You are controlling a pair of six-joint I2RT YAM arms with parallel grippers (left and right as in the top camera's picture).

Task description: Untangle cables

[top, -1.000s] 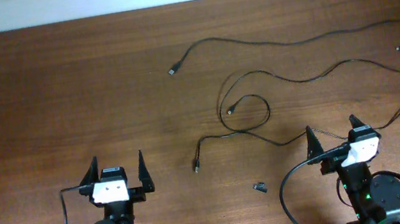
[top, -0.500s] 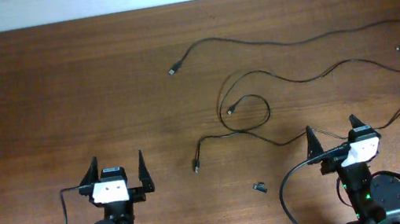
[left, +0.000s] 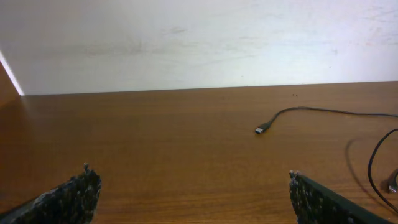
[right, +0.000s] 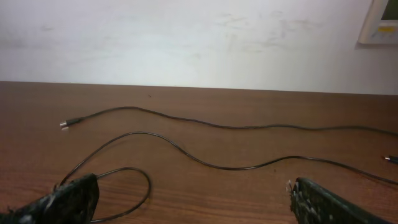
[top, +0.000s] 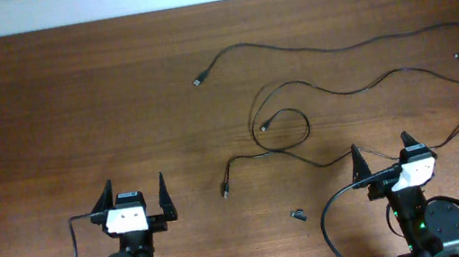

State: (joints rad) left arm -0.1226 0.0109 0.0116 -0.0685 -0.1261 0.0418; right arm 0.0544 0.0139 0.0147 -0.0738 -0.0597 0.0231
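Observation:
Thin black cables lie spread in long strands on the brown table. One cable runs from a plug at the upper middle to the far right; it also shows in the right wrist view and its plug in the left wrist view. A second cable curls into a loop in the middle. A third cable runs from a plug at the lower middle toward the right edge. My left gripper and right gripper are open and empty at the front edge, apart from the cables.
A tiny dark loose piece lies at the front between the arms. Thick black robot cables hang by each arm base. A white wall borders the table's far edge.

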